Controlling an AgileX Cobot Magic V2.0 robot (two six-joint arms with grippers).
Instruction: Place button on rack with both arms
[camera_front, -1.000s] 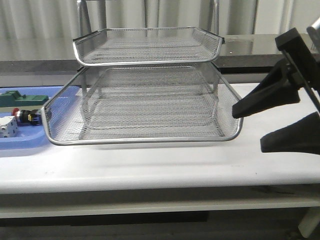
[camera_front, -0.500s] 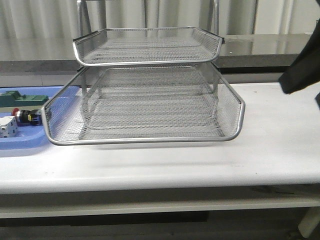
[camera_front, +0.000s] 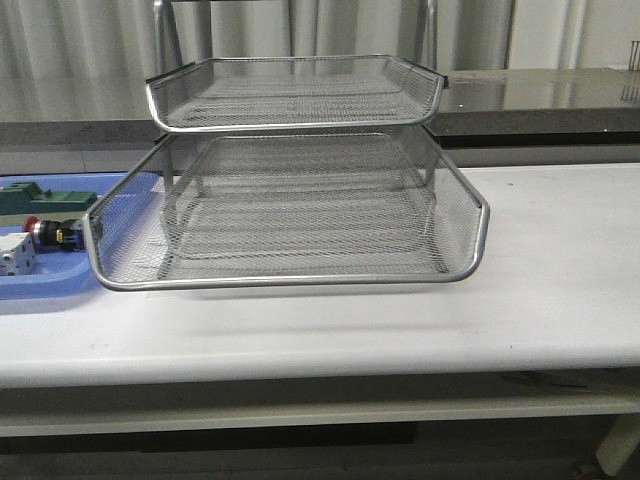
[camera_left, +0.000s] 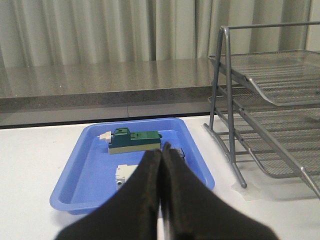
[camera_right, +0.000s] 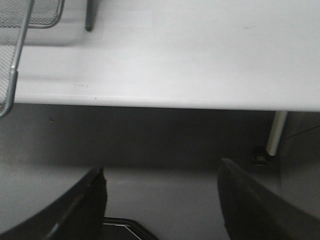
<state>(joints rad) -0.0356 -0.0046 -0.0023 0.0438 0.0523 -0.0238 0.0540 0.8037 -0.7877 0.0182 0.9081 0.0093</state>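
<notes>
Front view: button (camera_front: 50, 232) in blue tray (camera_front: 40, 290); left tool (camera_left: 161, 150) pinched narrow, right tool (camera_right: 160, 180) wide.

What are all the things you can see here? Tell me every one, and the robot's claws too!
rack: one, silver wire mesh, middle of the table, one tray pulled forward.
blue tray: one, blue plastic, left of the rack.
button: one, red cap, in the blue tray.
green block: one, green, in the blue tray.
white block: one, white, in the blue tray.
table: one, white.
left claw: one, black, shut, above the blue tray.
right claw: one, black, open, off the table's edge.
</notes>
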